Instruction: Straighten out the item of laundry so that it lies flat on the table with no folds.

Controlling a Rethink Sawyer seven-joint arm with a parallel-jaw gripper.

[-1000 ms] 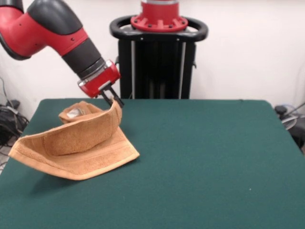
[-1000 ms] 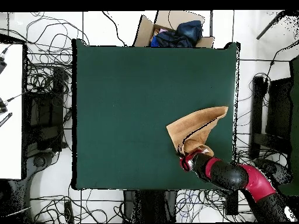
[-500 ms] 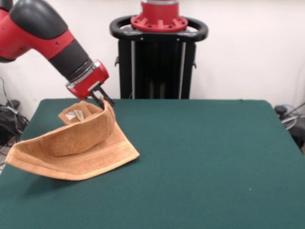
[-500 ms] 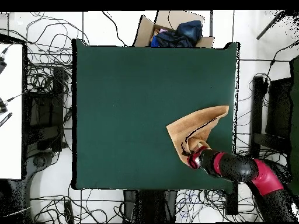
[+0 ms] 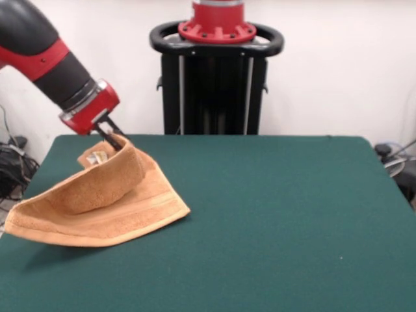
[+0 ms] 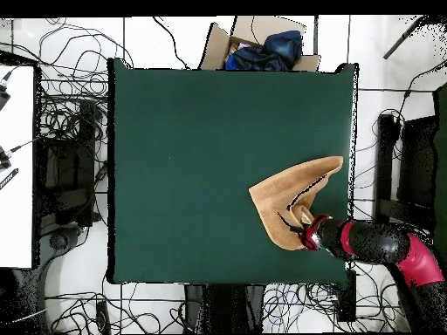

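Since a second ago the arm [image 5: 45, 62] has swung away from the pedestal [image 5: 216, 65] toward the table's side edge, carrying the towel's raised edge with it and drawing the standing fold sideways. Below and around the gripper [image 5: 112, 138] spreads the table [image 5: 279, 221], dark green, bare on the side away from the arm. At the gripper's tips the towel [image 5: 107, 205] is pinched by its upper edge, the jaws narrow and clamped on the cloth. From there it slopes down to a folded layer on the felt, one corner near the table's edge. Just beside the tips sits the white tag [image 5: 99, 156].
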